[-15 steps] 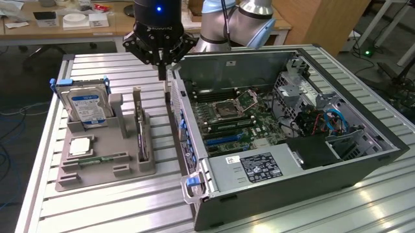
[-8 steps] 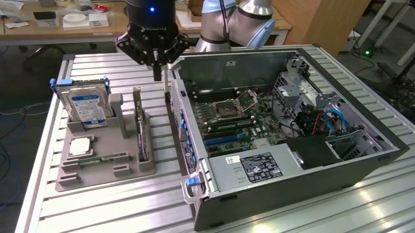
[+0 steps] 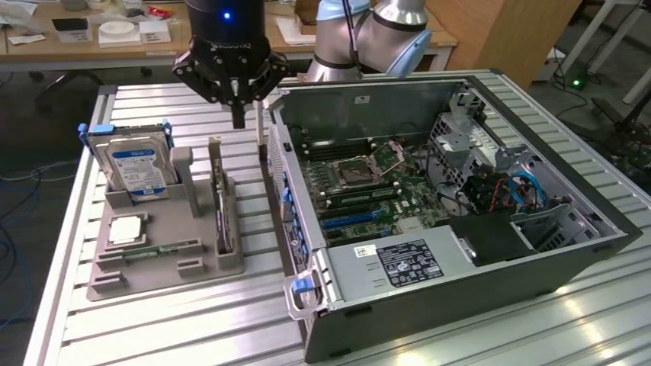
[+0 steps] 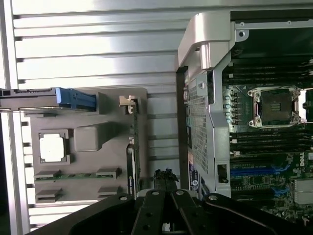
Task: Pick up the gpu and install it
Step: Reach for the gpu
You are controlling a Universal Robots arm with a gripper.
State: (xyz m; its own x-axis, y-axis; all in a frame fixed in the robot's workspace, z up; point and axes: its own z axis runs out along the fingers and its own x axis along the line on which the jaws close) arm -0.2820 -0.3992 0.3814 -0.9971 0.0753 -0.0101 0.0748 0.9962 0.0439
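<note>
The gpu (image 3: 222, 207) stands on its long edge in a slot of the grey holder tray (image 3: 163, 263), its silvery bracket (image 3: 216, 149) at the far end. My black gripper (image 3: 239, 120) hangs above the table, a little beyond the bracket and toward the computer case, with its fingers shut together and nothing between them. In the wrist view the gpu (image 4: 133, 147) appears edge-on beside the gripper (image 4: 166, 177), apart from it. The open computer case (image 3: 569, 255) lies on its side, the motherboard's blue card slots (image 3: 351, 219) exposed.
In the same tray, a hard drive with a blue label (image 3: 137, 164) stands upright, a square processor (image 3: 125, 229) lies flat and a green memory stick (image 3: 161, 249) lies in its groove. The case wall (image 3: 280, 175) rises close beside the tray. Desks with clutter stand behind.
</note>
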